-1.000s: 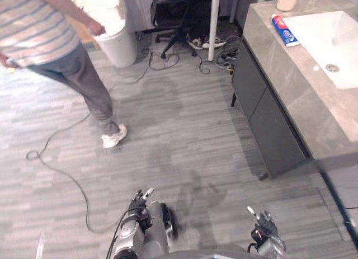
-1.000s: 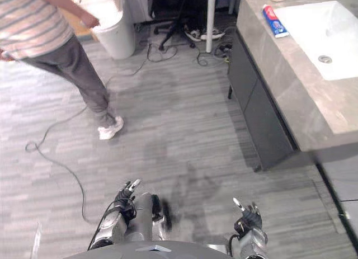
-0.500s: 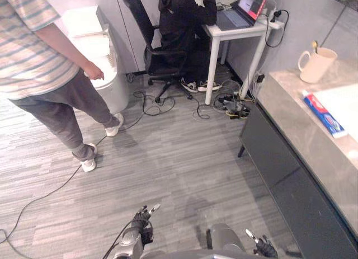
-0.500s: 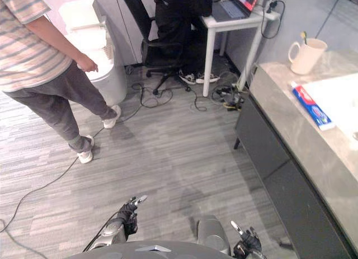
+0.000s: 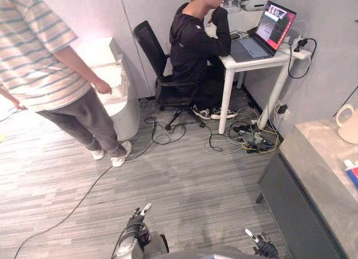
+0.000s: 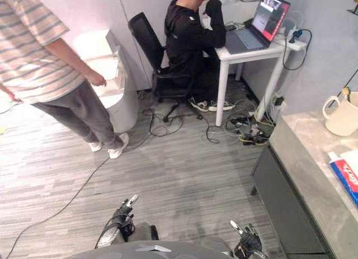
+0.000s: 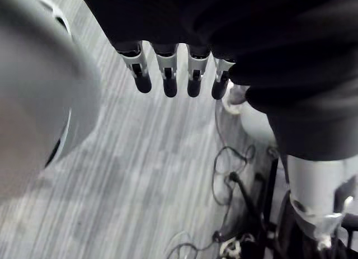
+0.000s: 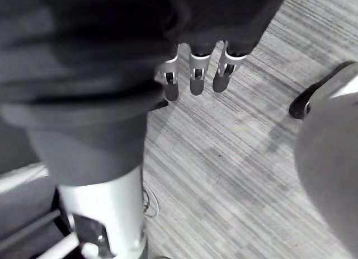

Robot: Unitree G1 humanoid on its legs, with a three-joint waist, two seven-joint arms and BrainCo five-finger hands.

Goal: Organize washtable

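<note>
1. Left hand [image 5: 137, 221]: it hangs low over the floor. Its fingers [image 7: 168, 80] are straight and relaxed, holding nothing.
2. Right hand [image 6: 246, 241]: it is also low. Its fingers [image 8: 194, 80] extend loosely and are empty.
3. Counter [image 6: 305, 158]: it stands well apart from both hands, ahead of the right fingers and to their right.
4. Mug [image 6: 340, 116]: it stands upright on the counter, the item farthest from the fingers. A thin stick stands in it, too small to identify.
   - Handling, as judged: rigid, glazed, moderately heavy and breakable, with a smooth wall that may slip.
   - Advised hold: fingers wrapped round the body with the thumb opposite, or hooked through the side handle. Keep it upright so the contents do not tip out.
5. Toothpaste tube [image 6: 344, 178]: it lies flat on the counter, nearer the right fingers than the mug and apart from it.
   - Handling, as judged: light, soft and yielding.
   - Advised hold: pinch across its width near the middle with light pressure, since a hard squeeze would deform it.
</note>
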